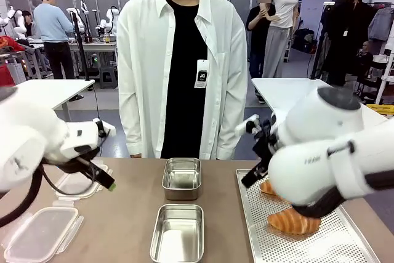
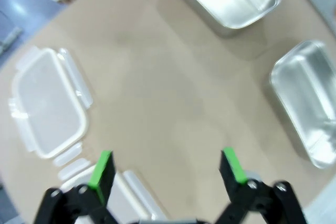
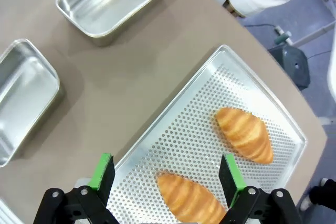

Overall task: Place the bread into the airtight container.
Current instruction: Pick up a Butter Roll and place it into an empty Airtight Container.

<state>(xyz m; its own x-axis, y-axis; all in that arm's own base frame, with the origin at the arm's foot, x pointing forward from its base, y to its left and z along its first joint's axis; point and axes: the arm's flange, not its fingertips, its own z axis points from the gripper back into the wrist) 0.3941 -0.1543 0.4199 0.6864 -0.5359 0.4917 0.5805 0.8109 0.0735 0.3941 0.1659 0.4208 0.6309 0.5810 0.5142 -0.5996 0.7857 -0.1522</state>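
1. Tray (image 3: 173,129): perforated, spread under right gripper (image 3: 167,169).
2. Airtight container (image 2: 47,111): off to one side of left gripper (image 2: 167,166), which is wide open and empty.
3. Bread (image 3: 189,199): directly below right gripper, jaws spread wide, long axis slanting across the gap; right arm nearer.

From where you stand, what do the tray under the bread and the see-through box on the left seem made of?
The tray looks like metal, perhaps aluminium: matte silver, dotted with small holes. The box looks like plastic, clear but slightly cloudy, with white snap flaps along its edges.
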